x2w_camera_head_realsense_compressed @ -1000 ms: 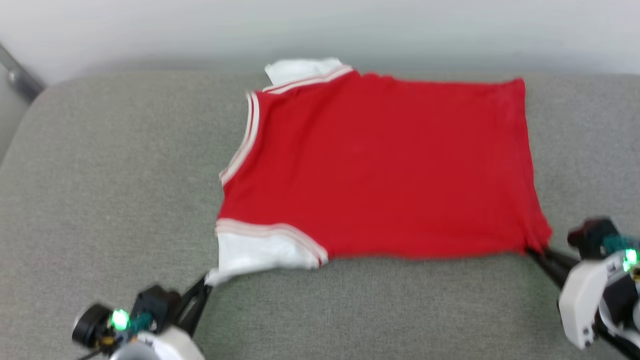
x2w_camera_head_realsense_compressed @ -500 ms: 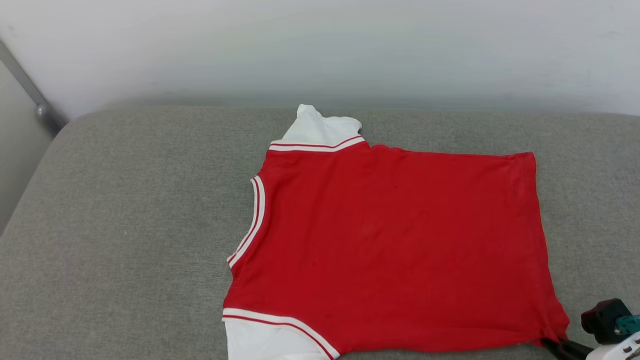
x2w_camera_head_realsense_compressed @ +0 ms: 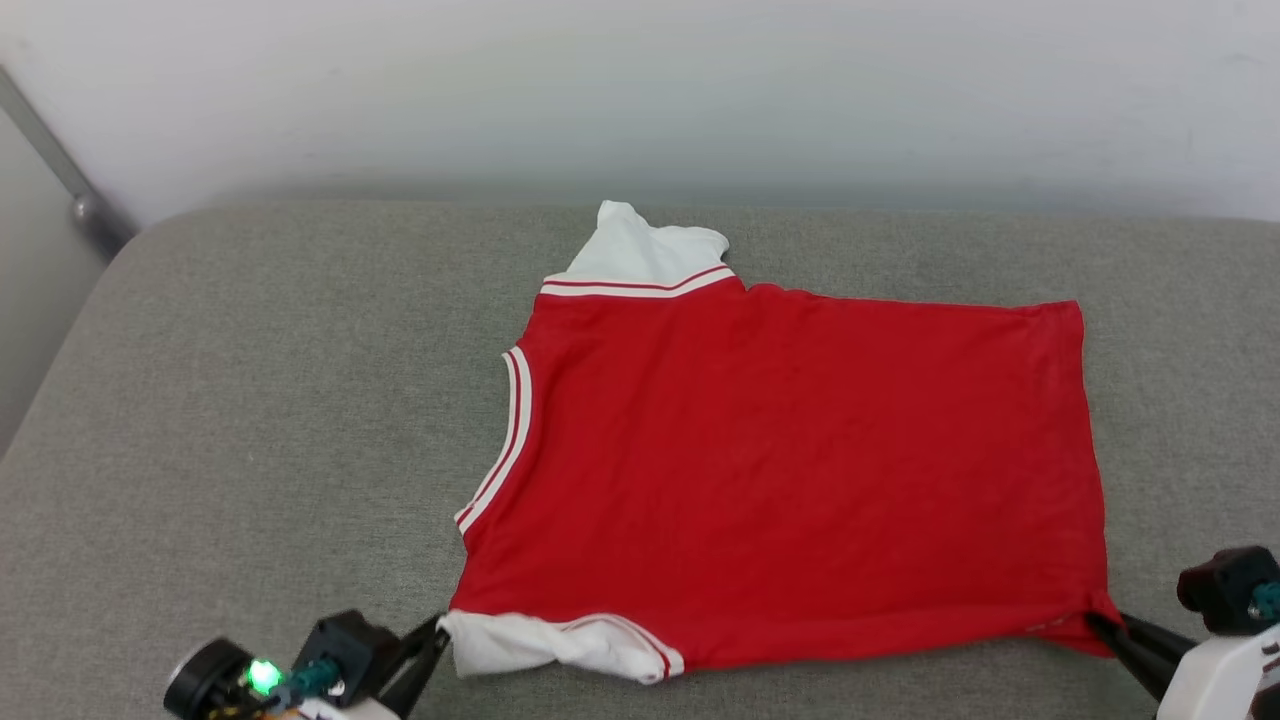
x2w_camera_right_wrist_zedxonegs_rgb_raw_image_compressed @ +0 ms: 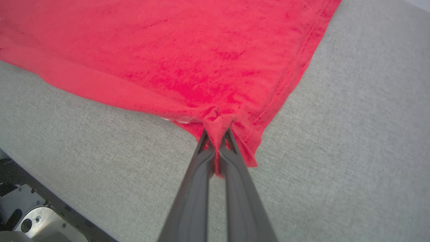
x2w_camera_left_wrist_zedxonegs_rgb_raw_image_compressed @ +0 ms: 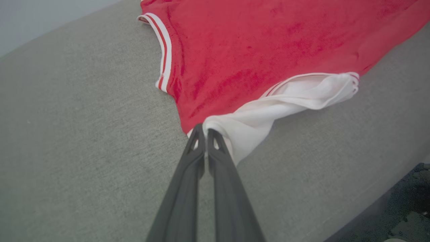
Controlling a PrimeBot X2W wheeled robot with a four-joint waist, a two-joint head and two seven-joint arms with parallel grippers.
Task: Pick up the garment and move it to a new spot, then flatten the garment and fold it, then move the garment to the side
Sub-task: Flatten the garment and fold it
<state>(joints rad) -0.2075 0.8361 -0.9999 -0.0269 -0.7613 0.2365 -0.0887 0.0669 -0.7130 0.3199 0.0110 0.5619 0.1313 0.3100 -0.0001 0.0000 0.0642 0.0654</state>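
left gripper point(x2w_camera_left_wrist_zedxonegs_rgb_raw_image_compressed: 205, 130): clamping shut on white sleeve point(x2w_camera_left_wrist_zedxonegs_rgb_raw_image_compressed: 268, 114) of garment point(x2w_camera_head_realsense_compressed: 790, 470), near cushion point(x2w_camera_head_realsense_compressed: 250, 400) front edge
right gripper point(x2w_camera_right_wrist_zedxonegs_rgb_raw_image_compressed: 216, 136): pinching closed on red hem corner point(x2w_camera_right_wrist_zedxonegs_rgb_raw_image_compressed: 245, 144), near front edge
garment: lying spread flat, centre-right of cushion, neckline point(x2w_camera_head_realsense_compressed: 515, 430) facing left edge

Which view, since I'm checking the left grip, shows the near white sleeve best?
The left wrist view: the near white sleeve lies bunched, large, the left gripper shut on its corner. The head view shows it small and low. The right wrist view faces the garment at its red hem.
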